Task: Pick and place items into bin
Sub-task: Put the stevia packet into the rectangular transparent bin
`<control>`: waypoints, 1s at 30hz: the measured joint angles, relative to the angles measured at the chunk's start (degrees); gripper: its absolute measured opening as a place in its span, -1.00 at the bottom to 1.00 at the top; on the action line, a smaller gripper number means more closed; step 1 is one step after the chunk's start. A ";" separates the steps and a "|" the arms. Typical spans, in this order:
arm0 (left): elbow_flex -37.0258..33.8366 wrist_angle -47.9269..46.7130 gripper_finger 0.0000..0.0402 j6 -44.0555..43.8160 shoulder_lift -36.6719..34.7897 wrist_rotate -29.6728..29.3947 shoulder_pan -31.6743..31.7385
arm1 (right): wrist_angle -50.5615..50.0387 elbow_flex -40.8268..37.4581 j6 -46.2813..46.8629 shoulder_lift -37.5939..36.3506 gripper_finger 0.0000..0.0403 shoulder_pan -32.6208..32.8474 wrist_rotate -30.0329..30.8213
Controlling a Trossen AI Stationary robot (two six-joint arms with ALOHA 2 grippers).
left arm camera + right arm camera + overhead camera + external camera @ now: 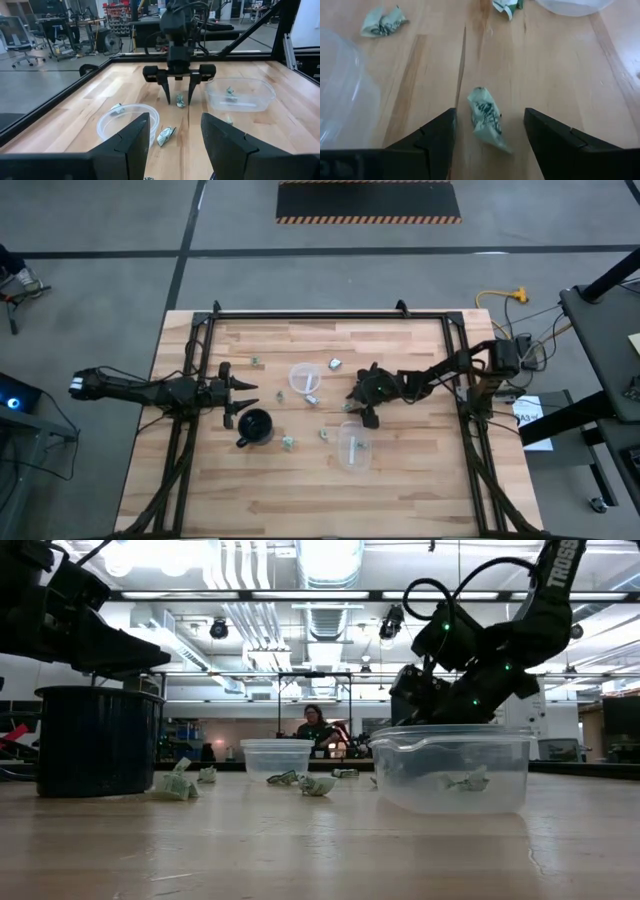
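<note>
Task is early, most pieces still out on the table (400, 470). The rectangular clear bin (355, 445) near the right arm holds 1 crumpled green-white piece (466, 780), maybe more, hard to tell. The round clear tub (305, 378) mid-table has 1 piece at its edge (117, 108); cannot tell from here if it sits inside or against the wall.

Loose pieces left on the wood: 1 by the round tub (313, 399), 1 further back (336, 363), 1 near the back left (256, 361), 1 in front of the black mug (288, 443), 1 just beside the bin (324, 434). At least 5 to go, likely more hidden.

Right gripper (490, 132) is low over the table, fingers spread apart, straddling a crumpled piece (486, 119) that lies between the fingers, not yet pinched. Looks like the grasp step for this piece; next call is closing on it and carrying it to the bin just beside.

Left gripper (175, 137) hovers by the black mug (256, 425), fingers apart, holding nothing, seems to be waiting.
</note>
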 joint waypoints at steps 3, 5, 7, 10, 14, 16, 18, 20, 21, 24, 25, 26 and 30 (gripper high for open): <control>0.00 -0.01 -0.19 0.01 0.00 0.00 0.01 | 1.51 0.02 0.40 0.96 0.11 -0.56 -1.51; 0.00 -0.03 -0.19 0.02 0.05 0.02 0.00 | 1.50 0.00 0.48 1.02 0.11 -0.67 -1.54; 0.00 -0.01 -0.19 0.00 0.02 0.00 0.01 | 1.44 -0.01 0.60 1.08 0.11 -0.67 -1.58; 0.00 -0.01 -0.19 0.00 0.02 0.02 0.01 | 1.32 -0.07 1.12 1.11 0.11 -0.67 -1.60; 0.00 -0.01 -0.19 0.00 0.11 0.02 0.01 | 0.80 -0.15 1.17 1.11 0.10 -0.67 -1.62; 0.00 -0.01 -0.19 0.00 0.16 0.02 0.02 | 0.59 -0.15 1.11 1.11 0.03 -0.67 -1.54; 0.00 -0.01 -0.19 0.00 0.11 0.03 0.00 | 0.46 -0.15 0.78 1.13 -0.11 -0.69 -1.44; 0.00 -0.01 -0.19 0.00 0.13 0.04 0.02 | 0.40 -0.13 0.16 1.17 -0.32 -0.72 -1.24; 0.00 -0.01 -0.19 0.02 0.11 0.04 0.01 | 0.36 -0.13 0.02 1.20 -0.44 -0.74 -1.20; 0.00 -0.01 -0.19 0.00 0.16 0.07 0.01 | 0.28 -0.21 0.28 1.20 -0.83 -0.72 -1.37; 0.00 -0.01 -0.19 0.00 0.16 0.07 0.02 | 0.27 -0.22 0.34 1.20 -0.88 -0.69 -1.45; 0.00 -0.01 -0.19 0.01 0.13 0.07 0.00 | 0.28 -0.23 0.76 1.20 -0.90 -0.69 -1.59; 0.00 -0.01 -0.19 0.00 0.13 0.13 0.00 | 0.41 -0.26 3.65 1.22 -0.94 -0.71 -2.75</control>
